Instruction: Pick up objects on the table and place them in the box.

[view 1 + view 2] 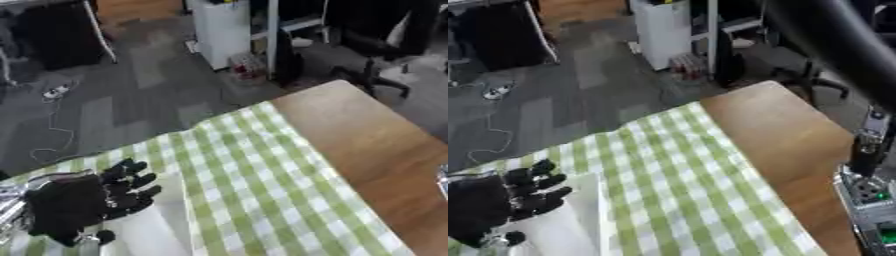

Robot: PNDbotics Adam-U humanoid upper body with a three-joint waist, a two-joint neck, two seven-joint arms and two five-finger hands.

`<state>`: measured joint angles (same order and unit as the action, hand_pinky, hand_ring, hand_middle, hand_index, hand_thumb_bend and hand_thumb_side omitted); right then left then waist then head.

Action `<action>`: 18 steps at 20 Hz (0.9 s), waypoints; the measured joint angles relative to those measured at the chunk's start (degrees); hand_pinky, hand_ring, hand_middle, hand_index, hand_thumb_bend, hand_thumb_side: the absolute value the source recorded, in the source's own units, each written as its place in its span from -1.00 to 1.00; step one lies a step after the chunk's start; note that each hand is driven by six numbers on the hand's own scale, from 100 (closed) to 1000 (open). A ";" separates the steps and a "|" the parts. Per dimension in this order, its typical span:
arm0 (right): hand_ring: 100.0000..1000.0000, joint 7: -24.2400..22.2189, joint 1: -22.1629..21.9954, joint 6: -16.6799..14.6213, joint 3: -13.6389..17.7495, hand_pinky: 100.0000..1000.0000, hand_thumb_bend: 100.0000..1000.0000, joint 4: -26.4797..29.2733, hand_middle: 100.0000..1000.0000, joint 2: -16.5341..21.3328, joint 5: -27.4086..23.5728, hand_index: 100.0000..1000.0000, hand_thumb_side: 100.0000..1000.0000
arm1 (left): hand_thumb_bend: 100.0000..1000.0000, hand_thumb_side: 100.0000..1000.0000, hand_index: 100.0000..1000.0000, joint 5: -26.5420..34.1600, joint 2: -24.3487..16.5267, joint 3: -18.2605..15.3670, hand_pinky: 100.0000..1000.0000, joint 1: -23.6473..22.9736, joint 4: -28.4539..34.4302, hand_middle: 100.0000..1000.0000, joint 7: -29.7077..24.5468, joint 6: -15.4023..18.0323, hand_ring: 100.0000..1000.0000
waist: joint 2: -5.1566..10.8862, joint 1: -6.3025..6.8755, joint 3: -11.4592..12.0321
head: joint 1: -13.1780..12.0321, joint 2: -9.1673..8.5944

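My left hand [83, 202] hovers at the lower left, black, its fingers relaxed and spread toward the right, with nothing seen in them. Under and beside it lies a white flat-sided thing [162, 227], seemingly the box, partly covered by the hand and cut off by the bottom edge. It rests on a green-and-white checked cloth [262, 175]. My right hand is raised at the right, pointing up from a silver part with green lights [872, 200]; the hand itself is partly in sight. No loose objects show on the cloth.
The cloth covers the left part of a wooden table [376, 145], whose bare top runs along the right to a far corner [341, 85]. Beyond lie grey floor, a white cabinet [223, 30], a black office chair [376, 45] and a cable [52, 125].
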<state>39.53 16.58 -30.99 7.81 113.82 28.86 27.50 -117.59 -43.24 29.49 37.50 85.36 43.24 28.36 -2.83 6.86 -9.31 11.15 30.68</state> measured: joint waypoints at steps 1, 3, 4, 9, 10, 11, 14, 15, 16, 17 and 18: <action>-0.26 0.00 -0.55 0.00 0.01 -0.45 -1.00 0.00 0.03 0.00 0.22 0.16 0.84 | -0.54 1.00 0.98 2.58 -0.81 -0.92 1.00 -1.42 1.56 0.92 -0.04 0.04 1.00 | 0.08 -0.14 0.61 | -0.01 0.28; -0.27 0.07 -1.75 0.07 0.01 -0.46 -1.00 0.00 0.03 0.00 0.96 0.16 0.84 | -0.64 1.00 0.95 9.34 -2.46 -2.95 1.00 -4.63 5.66 0.89 -0.56 0.56 1.00 | 0.29 -0.76 1.82 | -0.02 0.73; -0.27 0.15 -2.52 0.15 0.01 -0.46 -1.00 0.00 0.03 0.00 1.52 0.16 0.84 | -0.69 1.00 0.94 13.43 -3.30 -4.01 1.00 -6.30 8.07 0.88 -1.01 1.01 1.00 | 0.32 -1.16 2.48 | -0.01 0.75; -0.29 1.01 -6.46 1.01 -0.27 -0.49 -1.00 0.00 0.03 -0.13 5.56 0.16 0.84 | -0.89 1.00 0.86 34.29 -7.56 -8.81 1.00 -15.04 22.59 0.80 -5.02 4.26 0.99 | 0.44 -2.68 6.21 | 1.25 0.66; -0.29 1.27 -7.39 1.27 -0.40 -0.49 -1.00 0.00 0.03 -0.29 6.57 0.16 0.84 | -0.89 1.00 0.84 37.63 -7.94 -9.75 1.00 -16.65 24.64 0.78 -5.89 4.60 0.96 | 0.59 -3.03 7.07 | 1.74 0.53; -0.29 1.58 -8.32 1.58 -0.52 -0.50 -1.00 0.00 0.03 -0.65 7.61 0.17 0.84 | -0.89 1.00 0.80 40.62 -8.14 -10.73 0.97 -18.23 26.03 0.74 -6.56 4.95 0.87 | 0.71 -3.49 7.93 | 2.24 0.33; -0.30 2.66 -11.31 2.66 -1.04 -0.51 -1.00 0.00 0.02 -1.85 10.96 0.17 0.84 | -0.92 0.94 0.55 48.69 -7.43 -13.45 0.40 -23.39 27.88 0.49 -6.69 6.11 0.50 | 1.06 -4.95 10.72 | 4.09 0.18; -0.31 3.07 -12.40 3.07 -1.18 -0.52 -1.00 0.00 0.02 -2.36 12.09 0.17 0.84 | -0.94 0.85 0.46 51.49 -6.50 -14.31 0.20 -25.34 28.12 0.41 -6.56 6.26 0.37 | 1.34 -5.36 11.58 | 4.70 0.19; -0.31 3.53 -13.56 3.52 -1.33 -0.51 -1.00 0.00 0.02 -2.83 13.26 0.17 0.84 | -0.94 0.88 0.48 54.38 -5.26 -15.20 0.26 -27.30 28.18 0.43 -6.57 6.27 0.41 | 1.54 -5.80 12.54 | 5.42 0.25; -0.31 4.01 -14.56 4.01 -1.50 -0.52 -1.00 0.00 0.02 -3.39 14.46 0.17 0.84 | -0.95 0.76 0.39 57.06 -3.90 -16.10 -0.05 -29.01 28.21 0.32 -6.65 6.35 0.18 | 1.69 -6.24 13.45 | 6.13 0.35; -0.31 4.51 -15.72 4.50 -1.64 -0.52 -1.00 0.00 0.02 -3.93 15.75 0.17 0.84 | -0.95 0.76 0.38 60.15 -2.28 -16.99 -0.09 -30.54 28.24 0.30 -6.67 6.38 0.14 | 1.81 -6.70 14.29 | 6.93 0.79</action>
<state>44.04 0.86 -26.49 6.17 113.82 24.93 43.25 -57.44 -45.52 12.51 6.96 113.61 36.57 34.73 -1.02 0.17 4.98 18.08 31.47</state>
